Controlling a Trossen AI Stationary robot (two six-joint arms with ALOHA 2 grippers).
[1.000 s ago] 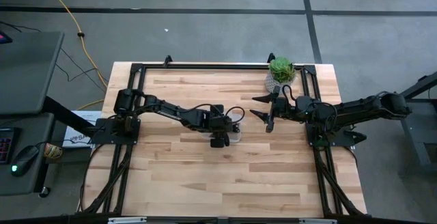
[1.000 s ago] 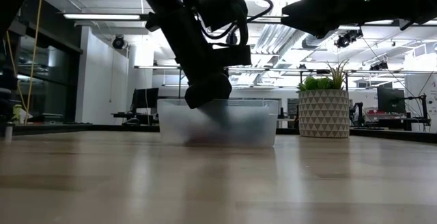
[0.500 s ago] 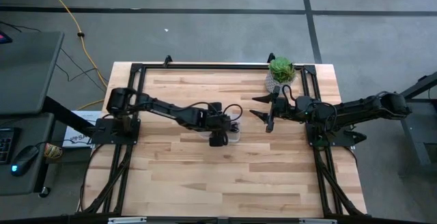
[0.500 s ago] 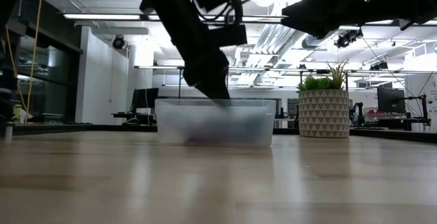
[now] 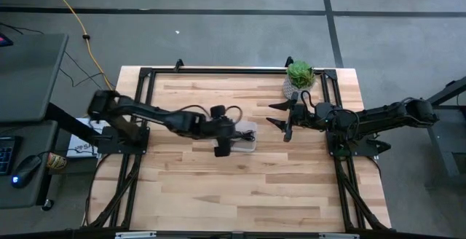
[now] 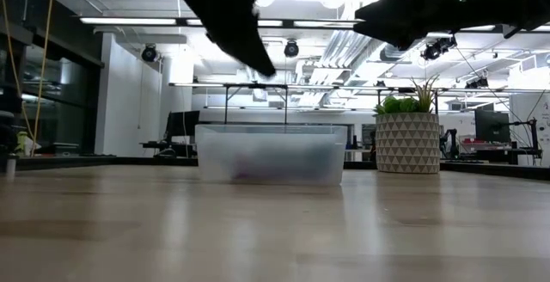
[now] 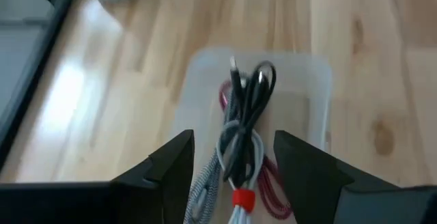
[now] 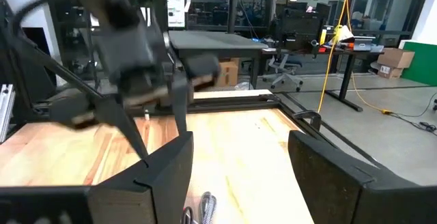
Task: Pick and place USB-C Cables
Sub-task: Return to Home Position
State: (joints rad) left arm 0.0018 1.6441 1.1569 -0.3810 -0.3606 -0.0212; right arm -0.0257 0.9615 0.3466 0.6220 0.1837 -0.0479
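Note:
In the left wrist view, several small cable bundles lie together on the floor of a clear plastic container [image 7: 317,87]: a black one [image 7: 250,108], a grey braided one [image 7: 205,191], a dark red one [image 7: 274,183] and a white one with a red tie [image 7: 240,201]. My left gripper [image 7: 233,145] is open and hangs above the container [image 5: 247,135], slightly to its left [image 5: 222,146], touching nothing. My right gripper [image 5: 282,122] is open too and waits in the air to the container's right. From the low view the cables are only a dark smudge behind the container wall [image 6: 271,155].
A potted plant in a patterned white pot [image 5: 298,77] stands near the table's far edge, beside the right arm. A black frame [image 5: 218,70] runs around the table top. Bare wood lies on the near side of the container [image 5: 240,188].
My left gripper has risen out of the container, clear of its rim, and has shifted only slightly toward the table's left while the arm's shoulder swung back. The cables stay in the container. The right arm has kept still.

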